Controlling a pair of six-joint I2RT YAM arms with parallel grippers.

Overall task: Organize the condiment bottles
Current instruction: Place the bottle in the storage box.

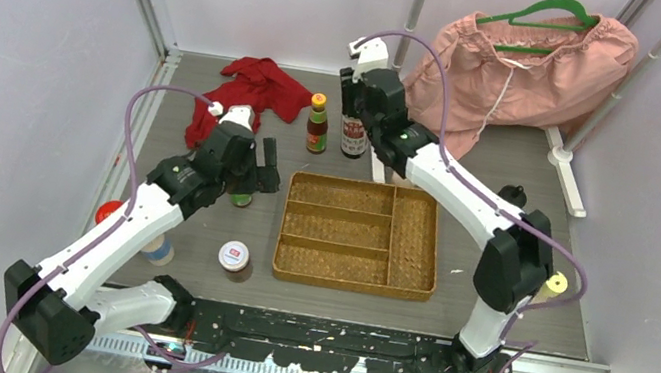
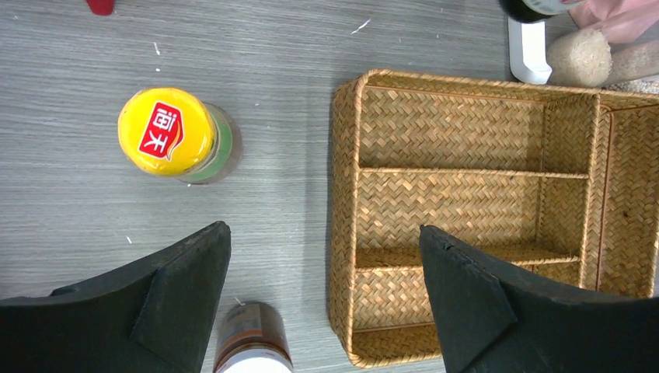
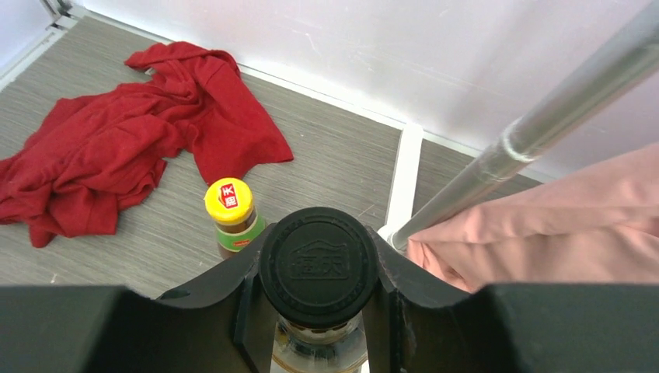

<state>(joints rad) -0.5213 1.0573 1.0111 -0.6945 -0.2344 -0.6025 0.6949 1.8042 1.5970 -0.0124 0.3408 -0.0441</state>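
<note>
Grey table (image 1: pixel 448 310), lilac walls (image 1: pixel 26 44), wicker tray (image 1: pixel 369 186), red cloth (image 1: pixel 257 88), black-capped bottle (image 3: pixel 319 268)

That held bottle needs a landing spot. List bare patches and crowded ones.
Free: every wicker tray compartment; the table strip between tray and the black-capped bottle; the table right of the tray. Crowded: left of the tray, around the left gripper, yellow-capped bottle and white-lidded jar.
</note>
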